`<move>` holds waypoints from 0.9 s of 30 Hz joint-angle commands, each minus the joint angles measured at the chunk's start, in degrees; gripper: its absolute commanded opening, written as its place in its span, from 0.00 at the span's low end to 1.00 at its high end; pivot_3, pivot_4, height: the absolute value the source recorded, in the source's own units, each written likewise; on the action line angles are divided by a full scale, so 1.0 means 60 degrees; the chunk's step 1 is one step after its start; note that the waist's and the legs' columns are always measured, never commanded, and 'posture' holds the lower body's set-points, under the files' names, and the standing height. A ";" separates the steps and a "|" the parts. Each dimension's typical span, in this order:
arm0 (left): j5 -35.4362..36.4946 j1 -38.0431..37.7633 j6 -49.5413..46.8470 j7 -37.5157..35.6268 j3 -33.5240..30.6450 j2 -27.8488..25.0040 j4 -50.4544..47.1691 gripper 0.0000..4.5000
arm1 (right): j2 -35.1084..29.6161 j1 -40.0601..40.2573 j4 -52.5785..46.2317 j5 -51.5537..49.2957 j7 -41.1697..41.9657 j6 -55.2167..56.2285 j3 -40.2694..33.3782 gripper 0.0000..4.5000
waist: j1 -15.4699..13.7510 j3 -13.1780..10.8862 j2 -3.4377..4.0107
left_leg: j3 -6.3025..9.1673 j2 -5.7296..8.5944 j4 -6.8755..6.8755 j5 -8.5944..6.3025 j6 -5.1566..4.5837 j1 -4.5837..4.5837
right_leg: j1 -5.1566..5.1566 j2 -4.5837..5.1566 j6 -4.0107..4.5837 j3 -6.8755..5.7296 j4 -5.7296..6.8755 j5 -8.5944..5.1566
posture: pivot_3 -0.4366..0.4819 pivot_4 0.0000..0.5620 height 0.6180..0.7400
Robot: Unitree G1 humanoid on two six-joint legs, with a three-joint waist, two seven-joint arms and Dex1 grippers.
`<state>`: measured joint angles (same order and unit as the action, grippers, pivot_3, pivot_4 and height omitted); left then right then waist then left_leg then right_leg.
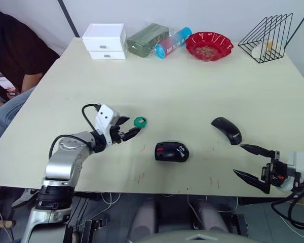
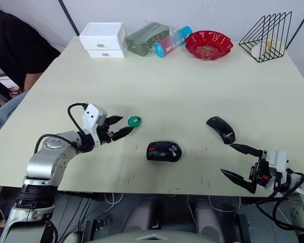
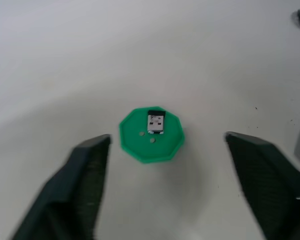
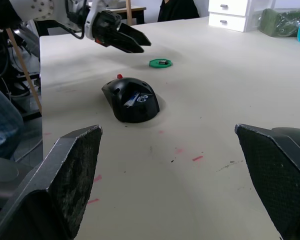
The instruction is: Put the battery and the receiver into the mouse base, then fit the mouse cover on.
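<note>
The black oval mouse base (image 1: 172,151) with its red scroll wheel is lying near the front of the pale surface (image 1: 182,86), long axis running left-right, wheel end toward the left. The glossy black mouse cover (image 1: 226,129) is resting apart to its right, angled diagonally. The tiny grey receiver (image 3: 156,122) is sitting in a small green octagonal dish (image 3: 151,135), just ahead of the left gripper (image 1: 129,127), jaws apart. The right gripper (image 1: 248,162) is hovering, jaws wide apart, near the cover.
</note>
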<state>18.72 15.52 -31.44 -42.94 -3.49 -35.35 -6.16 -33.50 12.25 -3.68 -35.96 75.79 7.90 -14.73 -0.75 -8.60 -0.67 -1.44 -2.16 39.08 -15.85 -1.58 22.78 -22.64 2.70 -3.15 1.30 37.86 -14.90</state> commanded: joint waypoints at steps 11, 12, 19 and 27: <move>-0.0240 0.0393 -0.0793 0.0949 0.0436 0.0306 -0.0653 0.71 | -0.0325 0.0108 -0.0256 -0.0208 0.0049 -0.0012 -0.0575 1.00 | 0.0009 0.0000 -0.0001 | 0.0001 0.0000 0.0000 0.0000 0.0000 -0.0002 | 0.0000 0.0000 0.0000 0.0001 0.0003 0.0000 | 0.48 0.27 1.00; -0.0253 0.0387 -0.0833 0.0992 0.0450 0.0325 -0.0701 0.71 | -0.0344 0.0119 -0.0264 -0.0229 0.0060 -0.0029 -0.0594 1.00 | 0.0007 0.0000 -0.0001 | 0.0001 0.0000 0.0000 0.0000 0.0000 -0.0002 | 0.0000 0.0000 0.0000 0.0001 0.0003 0.0000 | 0.48 0.27 1.00; -0.0197 0.0299 -0.0851 0.0980 0.0382 0.0302 -0.0752 0.71 | -0.0367 0.0018 -0.0144 -0.0242 0.0103 -0.0014 -0.0548 1.00 | 0.0010 0.0000 -0.0001 | 0.0001 0.0000 0.0000 0.0000 0.0000 -0.0001 | 0.0000 0.0000 0.0000 0.0001 0.0003 0.0000 | 0.48 0.27 1.00; -0.0141 0.0325 -0.0412 0.0557 0.0209 0.0126 -0.0325 0.71 | -0.0299 0.0082 -0.0120 -0.0186 0.0053 0.0150 -0.0597 1.00 | 0.0009 -0.0001 -0.0001 | 0.0002 0.0000 0.0000 0.0000 0.0000 -0.0001 | 0.0000 0.0000 0.0000 0.0000 0.0003 0.0000 | 0.48 0.27 1.00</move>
<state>17.52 17.07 -35.60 -38.78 -0.78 -33.70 -7.77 -35.25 12.60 -3.42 -36.43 75.97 7.80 -16.61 -0.69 -8.61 -0.68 -1.43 -2.16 39.08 -15.85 -1.57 22.77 -22.64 2.69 -3.14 1.30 37.88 -14.90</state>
